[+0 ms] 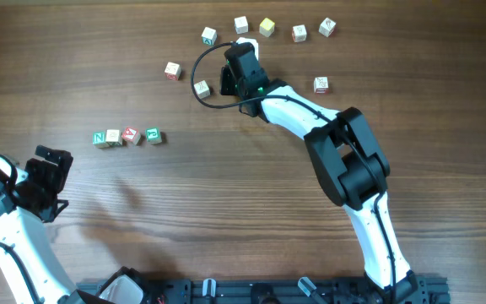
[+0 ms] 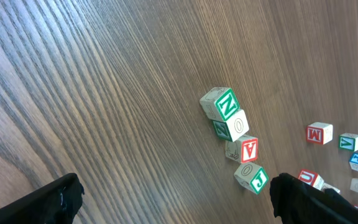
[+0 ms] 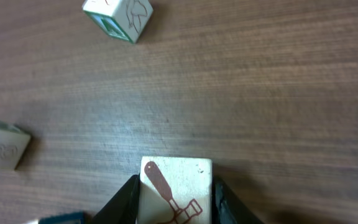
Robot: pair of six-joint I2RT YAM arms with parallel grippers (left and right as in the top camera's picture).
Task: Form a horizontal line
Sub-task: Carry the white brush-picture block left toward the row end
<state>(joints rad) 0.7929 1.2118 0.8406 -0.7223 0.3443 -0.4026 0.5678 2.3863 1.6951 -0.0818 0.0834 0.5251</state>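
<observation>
Nearest, the left gripper (image 1: 47, 179) hangs over the brown wooden table (image 1: 226, 219), jaws spread wide and empty; just beyond it lies the horizontal line (image 1: 127, 135), four small white letter cubes set close, the green N at its left end; farther off, the right gripper (image 3: 176, 202) pinches a white cube with a red-brown drawing (image 3: 176, 180) between both fingers; loose white letter cubes (image 1: 267, 27) lie scattered around it.

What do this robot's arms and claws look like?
White tubes with chunky black joints form the left arm and right arm. The right arm's wrist has a green light and a looping black cable. The left gripper and right gripper are black.
</observation>
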